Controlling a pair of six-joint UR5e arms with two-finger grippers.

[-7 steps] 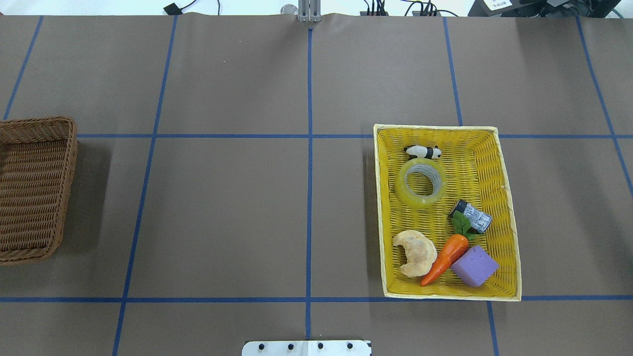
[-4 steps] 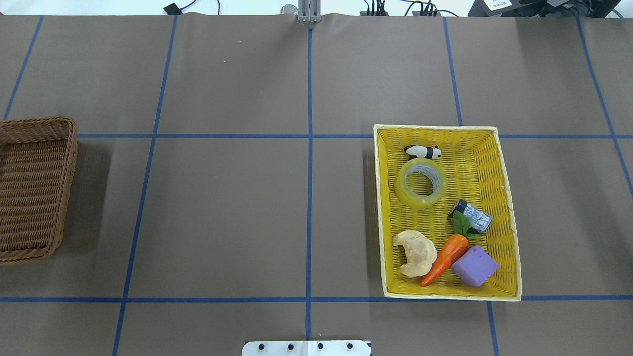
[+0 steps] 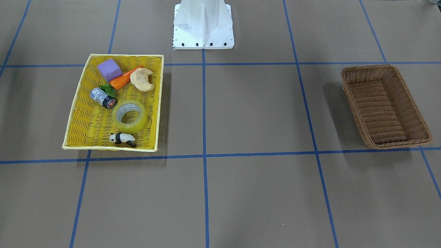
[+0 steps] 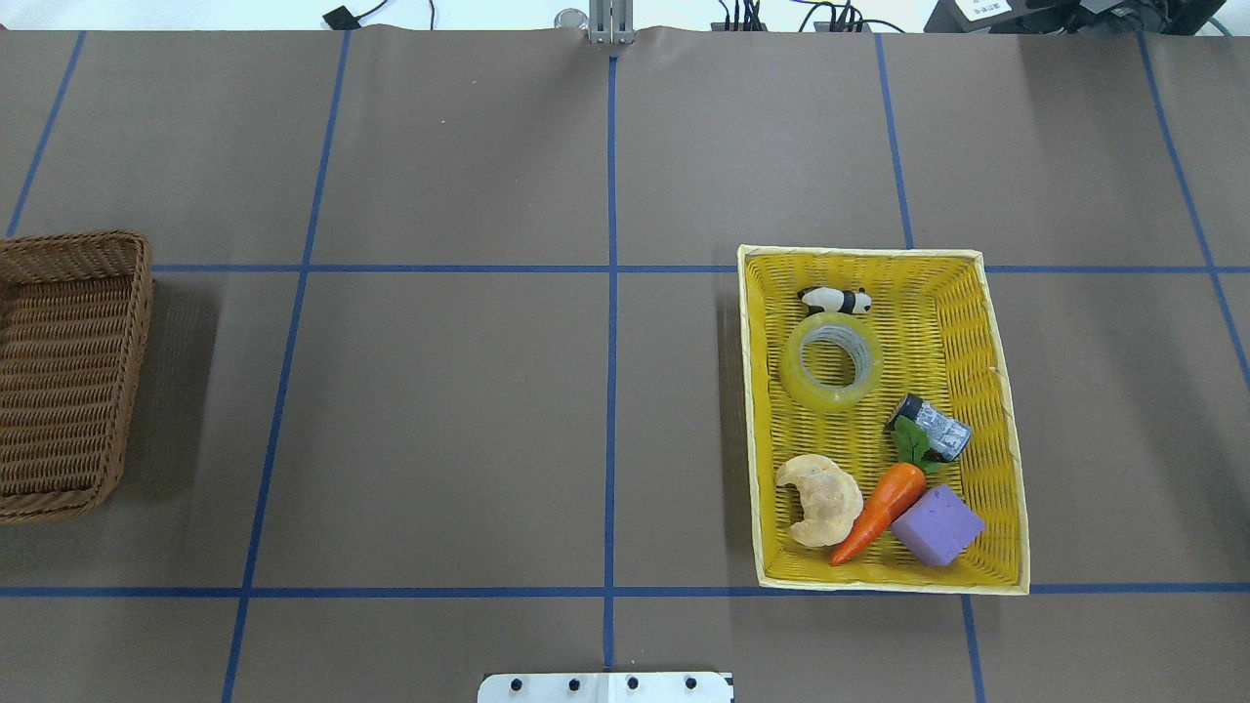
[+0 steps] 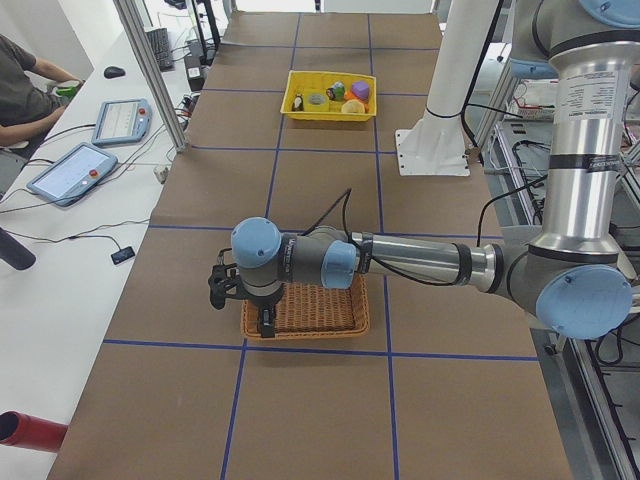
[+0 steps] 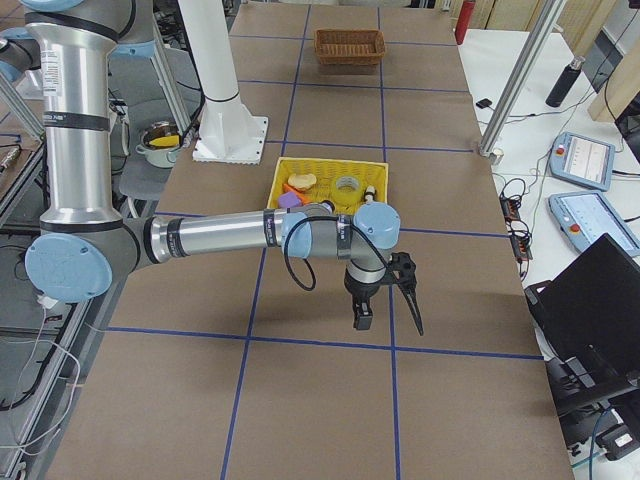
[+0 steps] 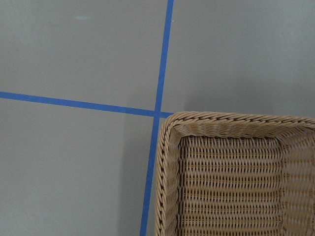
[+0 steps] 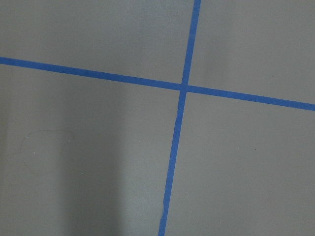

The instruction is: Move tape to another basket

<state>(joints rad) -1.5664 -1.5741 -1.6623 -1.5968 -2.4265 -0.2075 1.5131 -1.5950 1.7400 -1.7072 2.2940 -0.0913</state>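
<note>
The tape [image 4: 818, 395], a yellow-green roll with a whitish core, lies flat in the yellow tray [image 4: 748, 420] on the right half of the table; it also shows in the front view [image 3: 133, 127]. The brown wicker basket [image 4: 137, 322] stands empty at the far left edge, and also shows in the front view [image 3: 352, 93]. My left gripper [image 5: 240, 308] hovers above the basket's outer end; the left wrist view shows a basket corner [image 7: 170, 162]. My right gripper [image 6: 388, 318] hangs over bare table beside the tray. I cannot tell whether either is open or shut.
In the tray with the tape lie a panda figure [image 4: 835, 300], a grey cylinder [image 4: 931, 427], a carrot [image 4: 879, 508], a croissant [image 4: 822, 500] and a purple block [image 4: 937, 525]. The robot's white base [image 3: 203, 27] stands at the middle of the table's edge. Blue tape lines grid the brown table.
</note>
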